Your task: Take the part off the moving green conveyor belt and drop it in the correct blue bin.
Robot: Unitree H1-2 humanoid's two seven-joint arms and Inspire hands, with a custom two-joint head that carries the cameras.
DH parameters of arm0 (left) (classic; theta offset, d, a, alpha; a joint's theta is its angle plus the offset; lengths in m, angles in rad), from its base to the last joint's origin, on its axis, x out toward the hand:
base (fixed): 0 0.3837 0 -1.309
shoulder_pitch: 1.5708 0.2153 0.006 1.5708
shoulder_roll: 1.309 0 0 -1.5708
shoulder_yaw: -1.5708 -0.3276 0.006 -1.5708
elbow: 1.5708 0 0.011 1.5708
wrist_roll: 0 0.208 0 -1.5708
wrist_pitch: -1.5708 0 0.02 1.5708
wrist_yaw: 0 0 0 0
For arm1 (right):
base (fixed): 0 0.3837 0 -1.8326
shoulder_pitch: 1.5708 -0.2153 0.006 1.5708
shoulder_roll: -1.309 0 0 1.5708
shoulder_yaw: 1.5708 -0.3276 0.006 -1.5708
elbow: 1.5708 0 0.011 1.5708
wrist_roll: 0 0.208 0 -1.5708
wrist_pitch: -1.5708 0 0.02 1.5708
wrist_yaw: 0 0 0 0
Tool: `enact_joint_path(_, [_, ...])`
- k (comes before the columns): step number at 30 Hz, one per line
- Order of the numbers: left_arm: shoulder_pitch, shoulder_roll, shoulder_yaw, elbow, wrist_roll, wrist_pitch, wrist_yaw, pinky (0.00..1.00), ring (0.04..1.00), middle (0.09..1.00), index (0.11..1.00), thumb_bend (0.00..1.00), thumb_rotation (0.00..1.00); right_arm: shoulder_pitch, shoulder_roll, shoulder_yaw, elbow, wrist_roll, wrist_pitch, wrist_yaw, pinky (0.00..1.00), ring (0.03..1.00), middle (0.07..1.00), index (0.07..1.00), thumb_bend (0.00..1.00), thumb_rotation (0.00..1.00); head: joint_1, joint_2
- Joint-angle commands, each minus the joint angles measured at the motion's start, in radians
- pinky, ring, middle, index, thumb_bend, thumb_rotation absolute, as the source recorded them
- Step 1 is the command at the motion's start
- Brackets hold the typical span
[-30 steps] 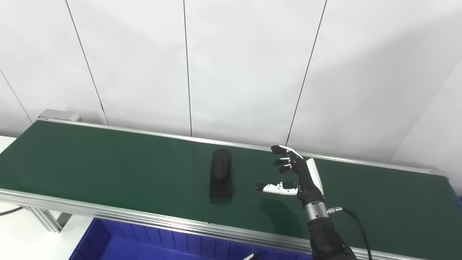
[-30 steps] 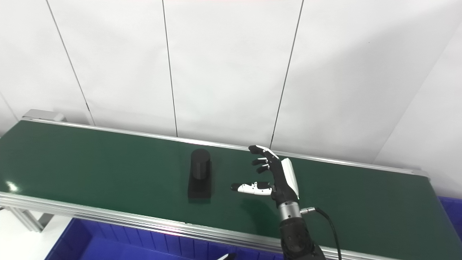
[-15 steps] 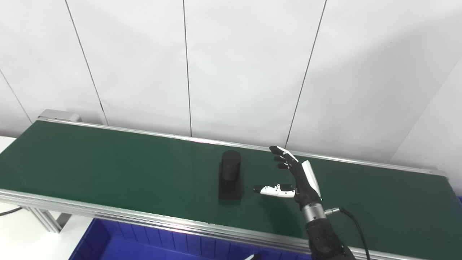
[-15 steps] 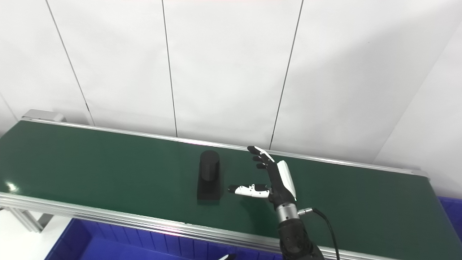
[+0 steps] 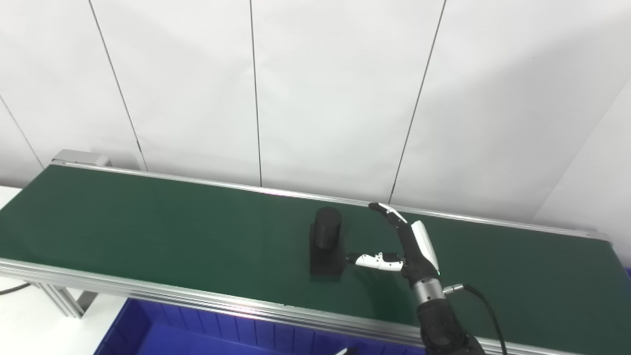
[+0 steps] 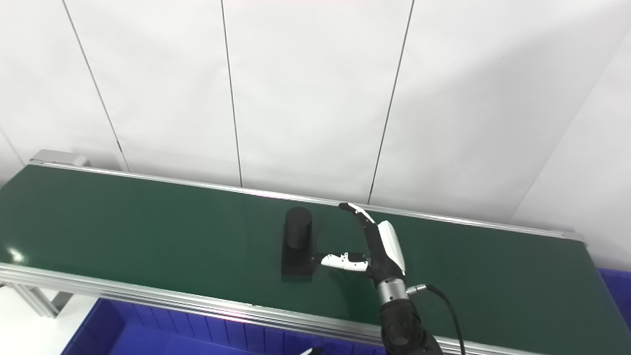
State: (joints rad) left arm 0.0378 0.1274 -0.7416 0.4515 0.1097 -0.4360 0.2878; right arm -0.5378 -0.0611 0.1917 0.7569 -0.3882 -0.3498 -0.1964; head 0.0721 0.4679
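The right hand (image 5: 411, 246) stands spread wide over the green conveyor belt (image 5: 148, 222), holding nothing, fingers (image 5: 387, 212) reaching up and away and the thumb stretched sideways. The thumb tip is just beside the black part (image 5: 326, 241), perhaps touching its base; contact cannot be told. The part, a cylinder on a flat block, rests on the belt just left of the hand. A blue bin (image 5: 148, 330) lies below the belt's near rail.

Factory-style test cell: green conveyor belt (image 5: 148, 222), blue bin (image 5: 162, 330), white panel walls (image 5: 335, 88).
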Motion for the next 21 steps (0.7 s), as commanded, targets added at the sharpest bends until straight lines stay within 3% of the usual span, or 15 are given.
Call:
enact_joint_path(1, [-0.005, -0.002, -0.003, -0.033, 0.004, -0.034, -0.005, 0.94, 0.953, 0.963, 0.942, 0.95, 0.79, -0.026, 0.000, -0.008, -0.038, 0.010, 0.016, 0.000, 0.88, 0.891, 0.872, 0.832, 0.93, 0.33, 0.001, 0.000])
enact_joint_path(15, [-0.004, 0.001, 0.003, -0.032, 0.004, -0.034, -0.011, 0.94, 0.946, 0.959, 0.943, 0.95, 0.80, -0.041, -0.029, -0.018, 0.017, 0.019, 0.017, -0.009, 0.74, 0.813, 0.820, 0.818, 0.95, 0.35, -0.012, 0.000])
enact_joint_path(21, [-0.006, 0.006, -0.001, -0.029, 0.010, -0.034, -0.003, 0.94, 0.946, 0.958, 0.947, 0.95, 0.80, -0.064, -0.052, -0.016, 0.044, 0.013, 0.014, -0.010, 0.76, 0.828, 0.833, 0.808, 0.95, 0.34, -0.018, 0.000])
